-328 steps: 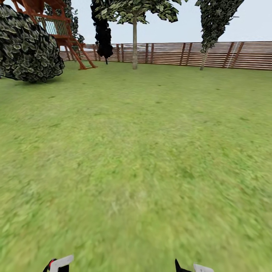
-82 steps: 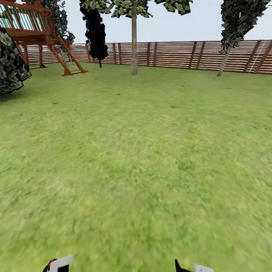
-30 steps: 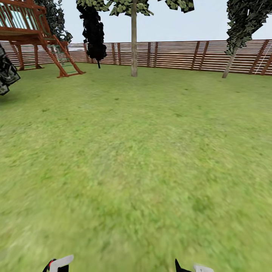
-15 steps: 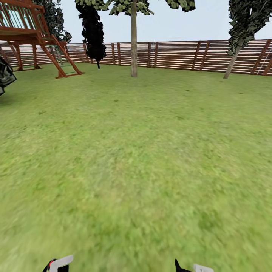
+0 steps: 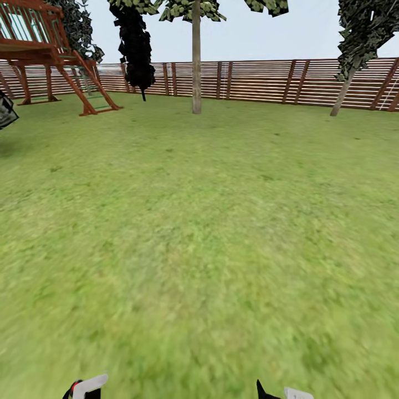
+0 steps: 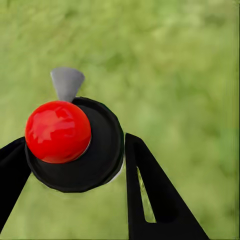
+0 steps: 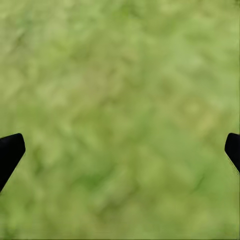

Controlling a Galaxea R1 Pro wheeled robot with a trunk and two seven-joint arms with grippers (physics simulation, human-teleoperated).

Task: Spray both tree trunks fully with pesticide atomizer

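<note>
Head view: a wide lawn [image 5: 199, 221] runs to a slatted fence [image 5: 260, 81]. A pale-trunked tree [image 5: 196, 61] stands far ahead by the fence, another tree [image 5: 346, 83] leans at far right, and a near-black tree [image 5: 136, 50] and a wooden play frame [image 5: 50, 55] stand at far left.

Left wrist view: the left gripper [image 6: 70, 165] is clenched on the atomizer [image 6: 75, 142], its black fingers [image 6: 155, 195] pressing either side of the round black body with a red knob and grey nozzle, over grass.

Right wrist view: the right gripper [image 7: 120, 150] is released, fingertips [image 7: 10, 150] wide apart above bare grass.
</note>
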